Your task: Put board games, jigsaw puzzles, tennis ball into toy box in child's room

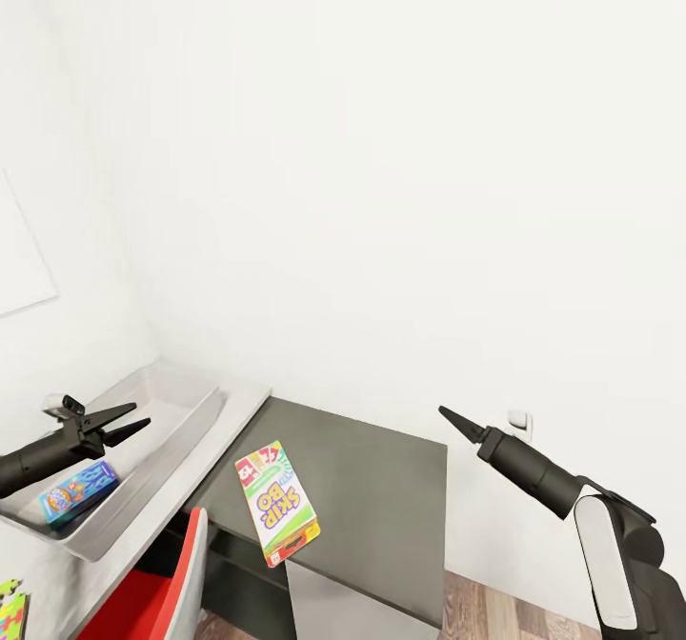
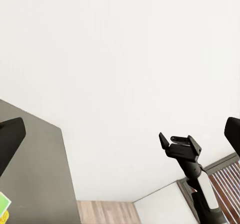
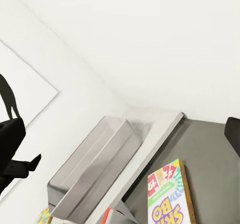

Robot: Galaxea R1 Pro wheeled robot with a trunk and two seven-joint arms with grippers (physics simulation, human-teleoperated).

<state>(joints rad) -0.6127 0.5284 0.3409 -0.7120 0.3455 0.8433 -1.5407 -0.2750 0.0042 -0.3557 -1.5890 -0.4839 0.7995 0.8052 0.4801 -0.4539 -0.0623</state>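
Note:
The light-grey toy box (image 1: 181, 410) stands on the pale table (image 1: 238, 410), with the small blue board game (image 1: 78, 492) lying inside it. My left gripper (image 1: 140, 415) hovers open over the box, holding nothing. The white-green SKIP-BO board game (image 1: 277, 502) lies beside the table on a dark grey flat top (image 1: 381, 488), its near end past that top's edge. My right gripper (image 1: 448, 416) hangs above the dark top's far right side, empty; the right wrist view shows its fingers wide apart, with the SKIP-BO box (image 3: 167, 196) and toy box (image 3: 95, 169) below. A jigsaw puzzle (image 1: 11, 611) peeks in at the table's near end.
A red chair (image 1: 162, 592) stands under the table's front edge. White walls close in behind the table and the dark top. Wood floor (image 1: 505, 611) lies right of the dark top. A black silhouette picture (image 3: 7, 96) hangs on the wall.

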